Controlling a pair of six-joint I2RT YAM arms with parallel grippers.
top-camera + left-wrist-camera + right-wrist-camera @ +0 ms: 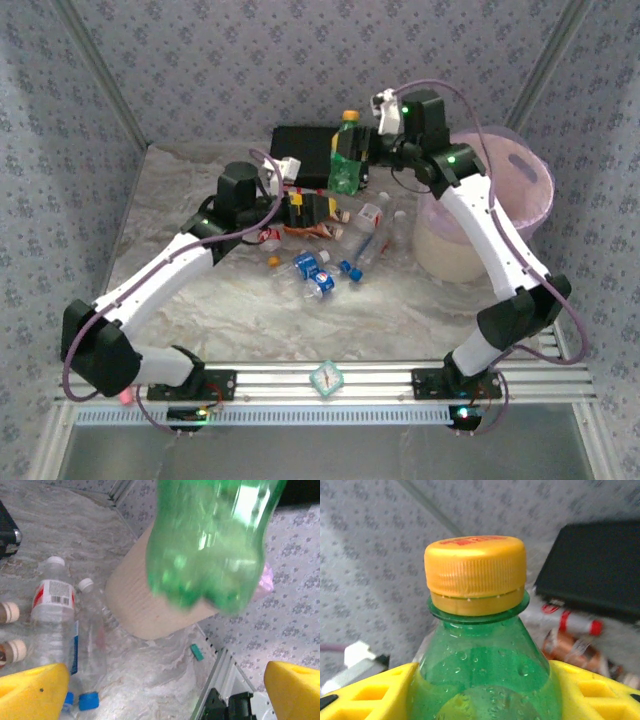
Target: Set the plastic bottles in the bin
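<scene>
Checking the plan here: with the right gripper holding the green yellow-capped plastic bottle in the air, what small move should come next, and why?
Probably swing the right gripper rightward over the round cream bag-lined bin. The green yellow-capped bottle sits clamped between its yellow fingers, clear of the table, but left of the bin's opening.

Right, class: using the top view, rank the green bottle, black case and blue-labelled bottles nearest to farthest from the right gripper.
1. green bottle, held in the right gripper.
2. black case, just left of it.
3. blue-labelled bottles, front of the pile.
</scene>
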